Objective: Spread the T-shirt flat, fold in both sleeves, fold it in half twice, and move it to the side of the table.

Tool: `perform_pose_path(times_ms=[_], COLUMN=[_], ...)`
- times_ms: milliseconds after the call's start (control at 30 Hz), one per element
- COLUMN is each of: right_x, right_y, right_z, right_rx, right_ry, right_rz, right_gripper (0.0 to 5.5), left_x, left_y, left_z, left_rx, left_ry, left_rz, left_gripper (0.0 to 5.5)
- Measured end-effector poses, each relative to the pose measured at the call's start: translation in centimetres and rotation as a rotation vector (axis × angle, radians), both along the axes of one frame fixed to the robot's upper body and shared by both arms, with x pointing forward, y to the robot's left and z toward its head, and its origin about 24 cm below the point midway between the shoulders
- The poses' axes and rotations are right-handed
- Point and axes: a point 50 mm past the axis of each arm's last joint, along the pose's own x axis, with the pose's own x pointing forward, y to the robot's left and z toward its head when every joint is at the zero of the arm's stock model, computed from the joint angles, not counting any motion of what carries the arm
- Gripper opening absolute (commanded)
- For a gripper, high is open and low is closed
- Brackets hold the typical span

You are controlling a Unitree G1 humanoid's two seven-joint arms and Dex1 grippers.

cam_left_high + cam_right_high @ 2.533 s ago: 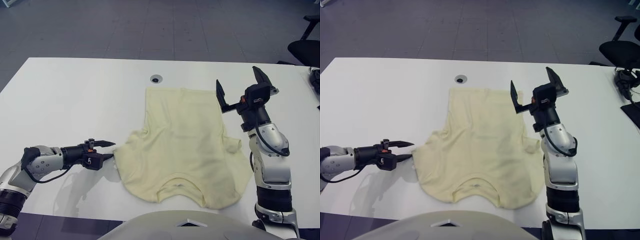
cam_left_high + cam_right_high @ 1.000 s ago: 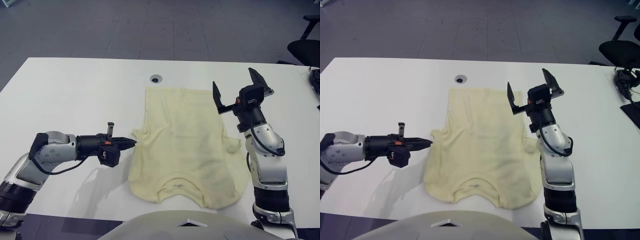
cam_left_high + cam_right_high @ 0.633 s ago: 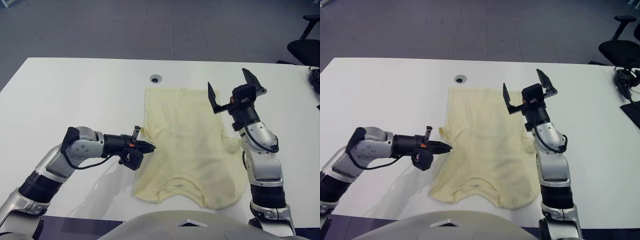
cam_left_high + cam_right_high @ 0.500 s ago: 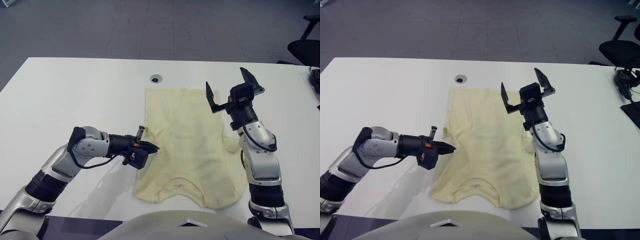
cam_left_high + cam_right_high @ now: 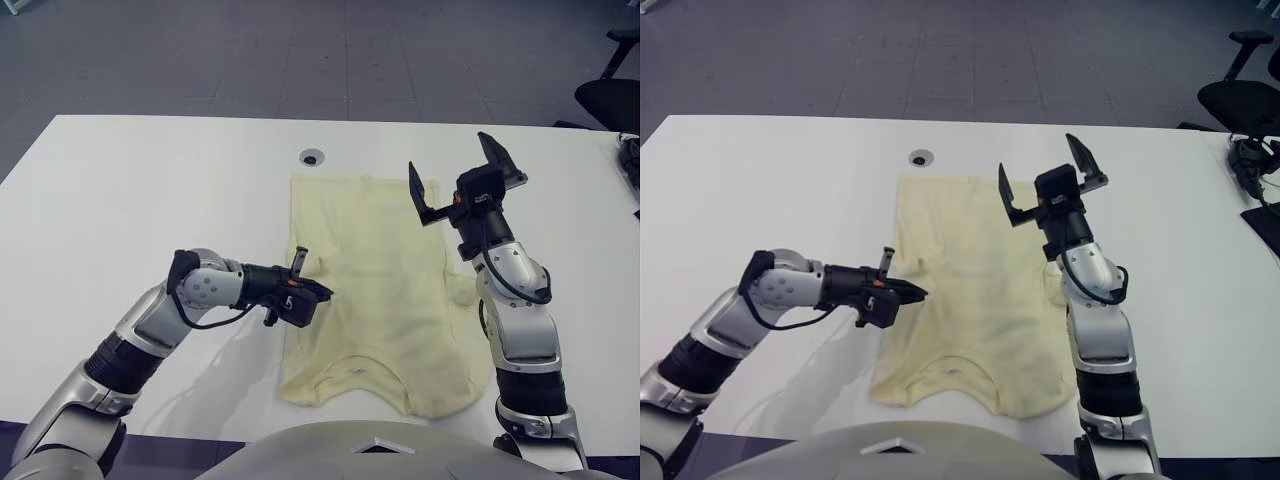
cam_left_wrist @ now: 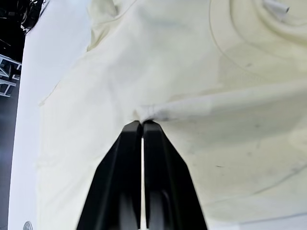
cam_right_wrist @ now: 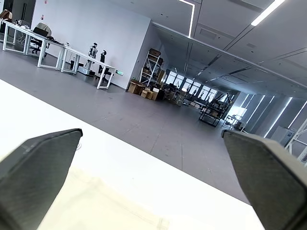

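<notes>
Two black fingers of the left gripper [image 6: 142,123] were pressed together with barely a slit between them, and a small puckered fold of the T-shirt [image 5: 380,290] was pinched at their tips. A ridge of cloth ran away from that pinch across the shirt's body in the left wrist view. From the head views this gripper lay low and tilted downward, pointing right, with its tips over the shirt's left side about midway between hem and collar. The left arm came in from the near left, bent at the elbow, its forearm stretched rightward just above the table [image 5: 150,180]. The right gripper [image 5: 447,155] stood with its jaws spread wide apart, holding nothing and touching nothing. It was raised above the shirt's far right corner, fingers pointing up and away toward the far side. The right arm rose nearly upright from the near right edge of the table, its forearm leaning a little leftward over the shirt's right border. The pale yellow T-shirt lay in the middle of the white table, hem on the far side and collar [image 5: 355,365] on the near side. Its left edge was drawn inward where the gripper held it, and the right sleeve [image 5: 465,290] sat bunched beside the right arm. One round cable port [image 5: 313,157] was set in the table just beyond the hem's left corner.
</notes>
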Motion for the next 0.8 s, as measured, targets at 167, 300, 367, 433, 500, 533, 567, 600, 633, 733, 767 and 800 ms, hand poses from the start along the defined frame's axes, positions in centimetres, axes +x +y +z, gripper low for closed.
perform_pose_path(times_ms=[167, 300, 367, 433, 500, 533, 567, 600, 633, 733, 767, 800], right_x=[0.0, 0.0, 0.0, 0.0, 0.0, 0.0, 0.0, 0.0, -0.1, -1.6, -2.3, -3.3], right_y=[0.0, 0.0, 0.0, -0.1, 0.0, -0.1, -0.1, -0.3, -0.5, -2.3, -2.9, -3.8], right_z=[0.0, 0.0, -0.1, -0.1, -0.1, -0.1, -0.1, -0.1, -0.1, 0.6, 0.9, 1.2], right_rx=[-0.005, -0.006, -0.007, -0.008, -0.008, -0.007, -0.003, 0.003, 0.001, -0.143, -0.219, -0.321], right_ry=[0.004, 0.008, 0.01, 0.011, 0.012, 0.013, 0.018, 0.028, 0.052, 0.127, 0.154, 0.195], right_rz=[-0.004, -0.006, -0.007, -0.009, -0.008, -0.007, -0.007, -0.008, -0.001, 0.052, 0.09, 0.136], right_gripper=[5.4, 5.4, 5.4, 5.4, 5.4, 5.4, 5.4, 5.4, 5.4, 5.4, 5.4, 5.4], left_x=[-0.4, -0.8, -0.9, -0.9, -0.9, -0.8, -0.4, 0.1, 0.7, 2.3, 2.5, 2.6], left_y=[-0.8, -1.8, -2.3, -3.0, -3.3, -3.1, -2.7, -2.2, -1.7, 0.9, 1.5, 2.3], left_z=[-0.6, -0.7, -0.3, 0.2, 0.4, 0.6, 0.9, 1.3, 1.6, 2.3, 2.3, 2.1], left_rx=[-0.016, -0.094, -0.171, -0.25, -0.312, -0.338, -0.365, -0.39, -0.419, -0.503, -0.54, -0.583], left_ry=[0.027, 0.041, 0.044, 0.043, 0.024, 0.011, -0.012, -0.036, -0.06, -0.13, -0.141, -0.142], left_rz=[-0.014, -0.026, -0.026, -0.029, -0.018, 0.009, 0.05, 0.092, 0.146, 0.363, 0.425, 0.512], left_gripper=[1.23, 1.99, 2.38, 2.74, 3.04, 3.25, 3.43, 3.59, 3.8, 4.34, 4.51, 4.72])
